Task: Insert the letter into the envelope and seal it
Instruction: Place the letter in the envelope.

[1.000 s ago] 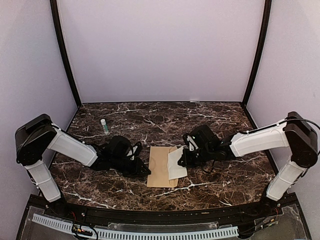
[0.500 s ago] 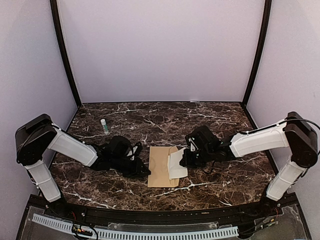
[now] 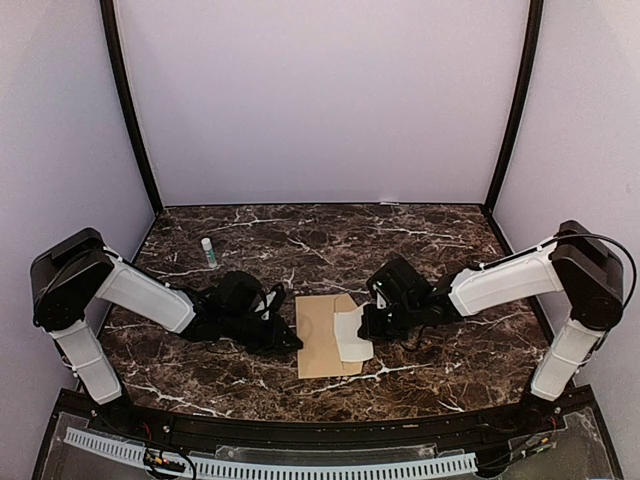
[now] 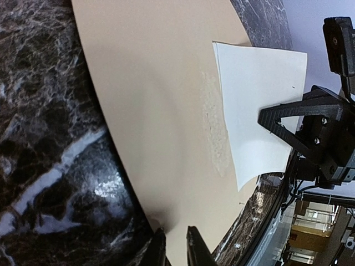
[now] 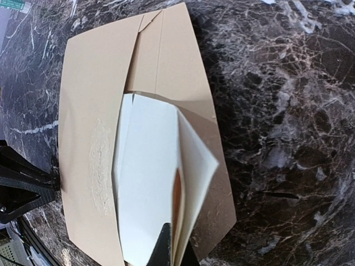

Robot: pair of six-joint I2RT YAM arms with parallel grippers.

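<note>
Near the middle of the dark, white-veined marble tabletop (image 3: pixel 430 250), shows a plain kraft-brown paper envelope (image 3: pixel 315 342) with its flap opened toward the right arm. Overlaps the envelope's right half with the pale cream folded letter (image 3: pixel 350 335), plain side up, one panel flat on the brown paper and another standing up off it. Pinches the letter's right-hand edge in the right gripper (image 3: pixel 364 327), jaws pressed together on the paper, with only the very tips showing at the bottom of the right wrist view. Cannot tell whether the letter's leading edge sits inside the pocket or merely on top, since the pale sheet covers the pocket mouth. Meets the envelope's left edge with the left gripper (image 3: pixel 295 343), jaws at a narrow gap and brown paper running between the two tips in the left wrist view, the rest of the fingers cut off below the frame. Bows the envelope slightly up off the marble on that side. Carries a rough, whitish patch (image 4: pixel 215 127) on the brown paper just beside the letter's edge, too blurred to identify. Shows a small white tube with a green cap (image 3: pixel 208 251) upright, well apart toward the far left, too small to read.
</note>
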